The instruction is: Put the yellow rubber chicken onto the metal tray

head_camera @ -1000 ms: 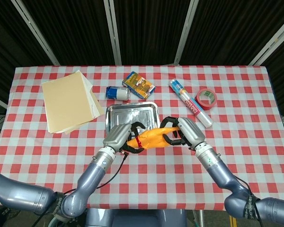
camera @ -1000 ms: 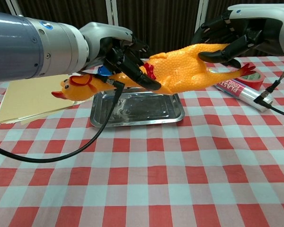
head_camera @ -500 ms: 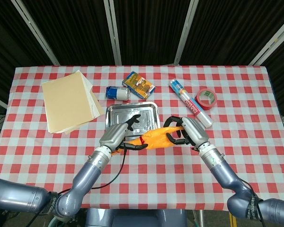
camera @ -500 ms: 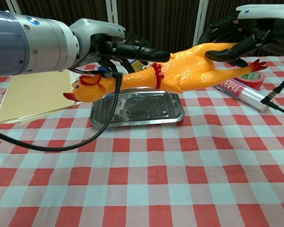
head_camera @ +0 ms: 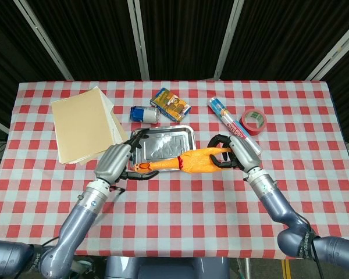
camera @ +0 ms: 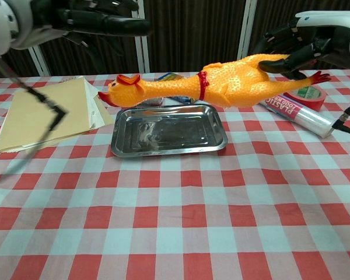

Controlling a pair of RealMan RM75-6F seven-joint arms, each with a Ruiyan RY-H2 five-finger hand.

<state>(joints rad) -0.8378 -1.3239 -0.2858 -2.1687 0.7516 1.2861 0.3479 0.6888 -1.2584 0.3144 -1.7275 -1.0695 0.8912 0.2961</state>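
Left hand [head_camera: 117,161] has let go and pulled aside, fingers spread. Right hand [head_camera: 231,152] alone grips the yellow rubber chicken [camera: 221,86] by its rear, airborne, head over the shiny metal tray [camera: 169,131]. Lowering remains.

Left of the right hand [camera: 306,44] and below the yellow rubber chicken [camera: 221,87] it holds aloft, the metal tray [camera: 217,142] lies bare and open from above. Just to that hand's right the plastic-wrap tube [head_camera: 235,127] and the red tape roll [head_camera: 253,121] crowd the cloth. The left hand [head_camera: 117,161], fingers spread and empty, blocks the tray's left edge.
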